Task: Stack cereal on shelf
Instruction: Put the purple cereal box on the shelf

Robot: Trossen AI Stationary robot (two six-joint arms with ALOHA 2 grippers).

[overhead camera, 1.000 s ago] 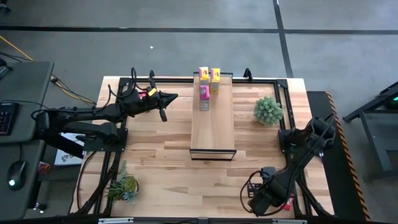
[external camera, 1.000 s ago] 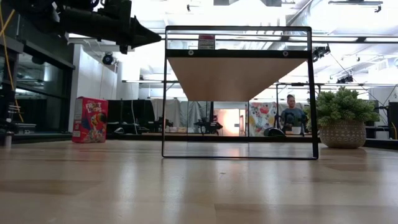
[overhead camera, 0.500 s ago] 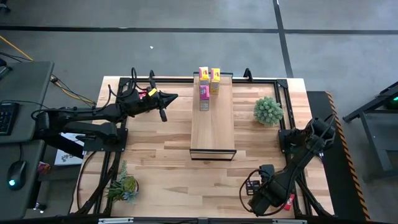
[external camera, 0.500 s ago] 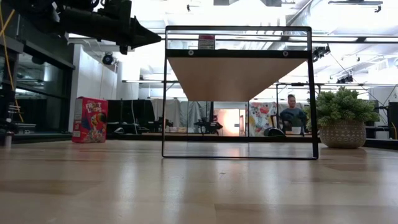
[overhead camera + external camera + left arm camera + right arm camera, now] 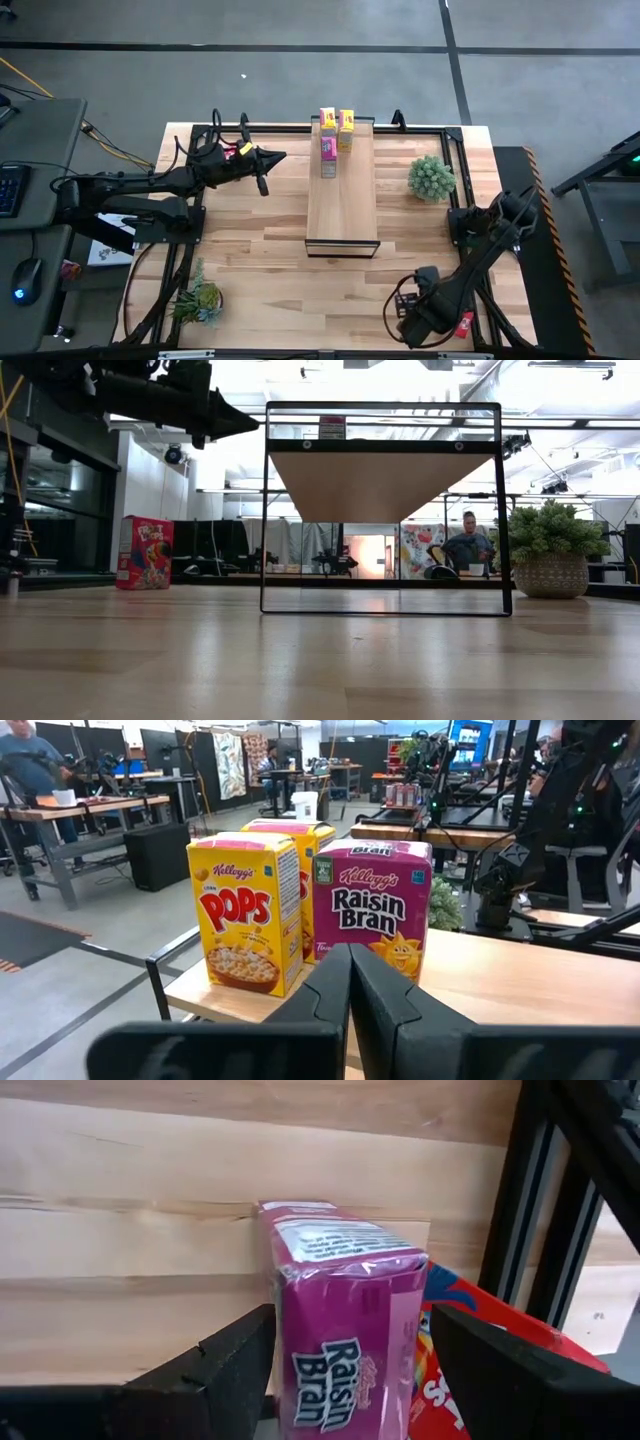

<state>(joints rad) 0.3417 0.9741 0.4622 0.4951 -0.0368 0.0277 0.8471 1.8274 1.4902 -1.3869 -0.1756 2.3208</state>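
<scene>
**Right arm settles over a magenta box while the left arm waits**

Since a second ago only the right arm has shifted, its wrist creeping slightly along the table's near right corner; the left arm and the boxes on the shelf have not moved.

The right end effector (image 5: 345, 1370) sits low at that corner, its dark fingers (image 5: 215, 1370) apart on either side of a small magenta Raisin Bran cardboard box (image 5: 345, 1320). A red cereal box (image 5: 470, 1350) lies just beside it, against the black table frame (image 5: 560, 1190). Whether the pads already touch the magenta box cannot be told.

The left end effector (image 5: 348, 982) hovers off the far left side of the long light-wood shelf with its dark metal frame (image 5: 342, 205), fingers pressed together and holding nothing. On the shelf's far end stand a yellow Pops box (image 5: 245, 910) and a second magenta Raisin Bran box (image 5: 372, 905), with another yellow-topped box (image 5: 300, 830) behind them. A red box (image 5: 145, 552) stands on the butcher-block table (image 5: 260, 270) at far left.

The step in hand looks like a pickup. It would go best with the box centred between the fingers and a firm squeeze on its broad faces. A straight lift should then clear the red neighbour and the frame.
</scene>
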